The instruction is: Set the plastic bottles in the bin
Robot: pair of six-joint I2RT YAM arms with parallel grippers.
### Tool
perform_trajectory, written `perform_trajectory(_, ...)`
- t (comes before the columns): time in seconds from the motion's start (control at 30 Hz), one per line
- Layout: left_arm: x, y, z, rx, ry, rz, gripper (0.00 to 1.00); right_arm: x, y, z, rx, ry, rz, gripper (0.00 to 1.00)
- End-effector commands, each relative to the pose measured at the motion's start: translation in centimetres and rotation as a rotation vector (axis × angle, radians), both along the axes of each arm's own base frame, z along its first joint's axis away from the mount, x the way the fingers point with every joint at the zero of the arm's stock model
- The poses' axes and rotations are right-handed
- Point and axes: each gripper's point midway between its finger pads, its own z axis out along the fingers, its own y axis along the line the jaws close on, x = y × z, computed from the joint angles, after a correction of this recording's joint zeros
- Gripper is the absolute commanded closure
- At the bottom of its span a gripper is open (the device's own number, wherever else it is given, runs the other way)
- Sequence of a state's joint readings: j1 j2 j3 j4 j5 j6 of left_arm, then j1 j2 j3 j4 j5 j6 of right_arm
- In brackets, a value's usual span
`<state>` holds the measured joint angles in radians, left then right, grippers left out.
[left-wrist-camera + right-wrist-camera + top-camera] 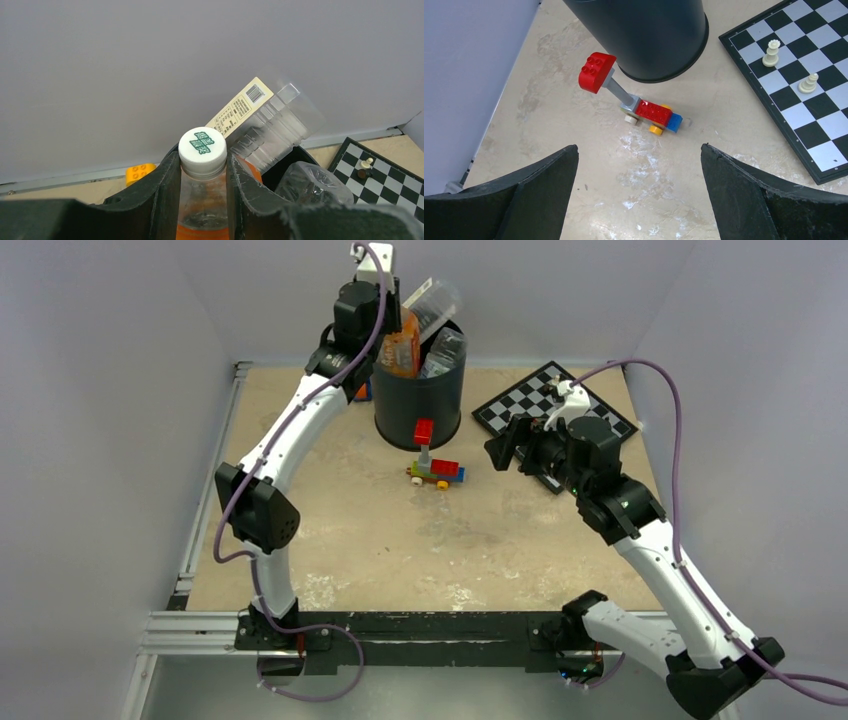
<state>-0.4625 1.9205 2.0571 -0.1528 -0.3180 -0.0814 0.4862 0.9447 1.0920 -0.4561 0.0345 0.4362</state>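
The black bin [418, 400] stands at the back middle of the table; its wall also shows in the right wrist view [649, 35]. Clear bottles [443, 345] stick out of its top, and show in the left wrist view [280, 125]. My left gripper [392, 325] is shut on the neck of the orange-labelled bottle [402, 348], held at the bin's left rim. The white cap [202, 147] sits between the fingers [165, 190] in the left wrist view. My right gripper [503, 448] is open and empty, above the table right of the bin.
A toy-brick figure [432, 465] with a red top stands just in front of the bin, also in the right wrist view [634, 100]. A chessboard [552, 405] with pieces lies at the back right. A yellow brick [140, 172] lies left of the bin.
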Motion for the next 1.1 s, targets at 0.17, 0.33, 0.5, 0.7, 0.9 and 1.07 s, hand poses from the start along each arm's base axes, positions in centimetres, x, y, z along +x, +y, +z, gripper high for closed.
perform_trajectory(0.17, 0.3, -1.1, -5.3, 0.068, 0.105, -0.038, 1.00, -0.1, -0.1, 2.8, 0.046, -0.064, -0.011, 0.04)
perform_trajectory(0.33, -0.8, -0.6, -4.5, 0.050, 0.143, -0.031, 0.52, 0.0, 0.2, 2.8, 0.045, -0.061, -0.003, 0.04)
perform_trajectory(0.5, -3.2, -0.7, -0.9, -0.010, 0.122, -0.087, 0.09, 0.1, 0.2, 2.6, 0.044, -0.059, -0.001, 0.04)
perform_trajectory(0.7, -7.2, 0.1, 3.9, -0.092, 0.095, -0.136, 0.00, 0.1, -0.6, 3.5, 0.027, -0.076, -0.037, 0.02)
perform_trajectory(0.9, -12.1, 3.3, 6.5, -0.113, 0.090, -0.093, 0.00, -0.3, -2.0, 5.0, 0.002, -0.110, -0.082, 0.01)
perform_trajectory(1.07, -16.8, 6.4, 4.7, -0.092, 0.155, -0.048, 0.00, -0.7, -4.5, 6.4, -0.042, -0.142, -0.179, 0.01)
